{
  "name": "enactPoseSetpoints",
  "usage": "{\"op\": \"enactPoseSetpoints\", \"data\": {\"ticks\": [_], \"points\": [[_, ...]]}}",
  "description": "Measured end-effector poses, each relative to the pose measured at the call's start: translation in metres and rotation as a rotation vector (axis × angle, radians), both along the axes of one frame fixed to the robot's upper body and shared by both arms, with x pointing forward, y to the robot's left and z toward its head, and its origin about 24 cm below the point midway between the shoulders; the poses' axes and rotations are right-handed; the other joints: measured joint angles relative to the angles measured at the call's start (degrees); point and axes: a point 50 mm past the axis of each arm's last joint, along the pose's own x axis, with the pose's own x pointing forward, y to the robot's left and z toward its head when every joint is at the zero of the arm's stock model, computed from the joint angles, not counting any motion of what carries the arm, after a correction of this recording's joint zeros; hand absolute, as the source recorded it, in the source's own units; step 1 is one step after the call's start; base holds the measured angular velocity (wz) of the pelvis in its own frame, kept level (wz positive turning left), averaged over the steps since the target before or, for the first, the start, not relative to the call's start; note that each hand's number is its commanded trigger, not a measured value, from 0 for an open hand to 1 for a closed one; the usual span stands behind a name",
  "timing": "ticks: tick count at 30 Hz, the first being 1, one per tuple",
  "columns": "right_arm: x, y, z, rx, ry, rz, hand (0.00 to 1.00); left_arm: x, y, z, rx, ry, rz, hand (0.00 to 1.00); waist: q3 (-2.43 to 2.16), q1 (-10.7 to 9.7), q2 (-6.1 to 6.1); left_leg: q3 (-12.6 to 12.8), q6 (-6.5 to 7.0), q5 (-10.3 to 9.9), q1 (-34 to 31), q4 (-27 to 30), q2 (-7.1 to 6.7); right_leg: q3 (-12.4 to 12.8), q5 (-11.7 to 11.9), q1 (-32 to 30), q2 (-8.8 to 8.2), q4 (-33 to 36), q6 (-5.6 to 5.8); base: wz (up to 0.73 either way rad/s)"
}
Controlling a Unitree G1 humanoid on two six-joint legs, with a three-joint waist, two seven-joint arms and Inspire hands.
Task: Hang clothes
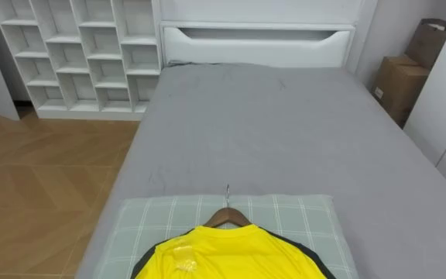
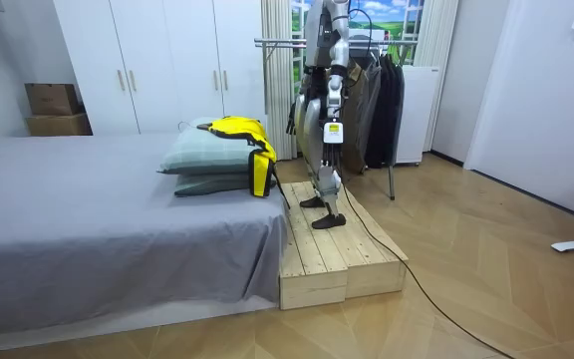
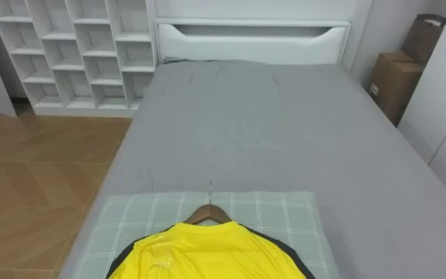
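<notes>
A yellow shirt (image 1: 231, 252) with dark sleeve trim lies on a wooden hanger (image 1: 228, 215) whose metal hook points up the bed. Both rest on a green checked pillow (image 1: 300, 213) at the near end of the grey bed (image 1: 285, 132). In the room view the shirt (image 2: 242, 128) drapes over the stacked pillows (image 2: 192, 160). I stand upright on a wooden platform (image 2: 337, 254) beside that end of the bed. My left hand (image 2: 332, 133) hangs at my side, away from the shirt.
A clothes rack (image 2: 277, 42) with dark garments (image 2: 382, 90) stands just behind me. White cubby shelves (image 1: 84, 54) are across the wooden floor at the left. Cardboard boxes (image 1: 399, 81) sit to the right of the headboard (image 1: 258, 43).
</notes>
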Motion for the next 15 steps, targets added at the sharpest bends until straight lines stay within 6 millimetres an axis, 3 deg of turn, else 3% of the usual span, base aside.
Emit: {"op": "enactPoseSetpoints", "data": {"ticks": [15], "points": [[0.0079, -0.0006, 0.0017, -0.016, -0.048, 0.017, 0.00, 0.0073, 0.0004, 0.0006, 0.010, -0.056, -0.015, 0.00, 0.08, 0.1, -0.02, 0.1, 0.01, 0.0, -0.2, -0.1, 0.00, 0.0, 0.0, -0.3, 0.01, 0.1, 0.00, 0.00]]}}
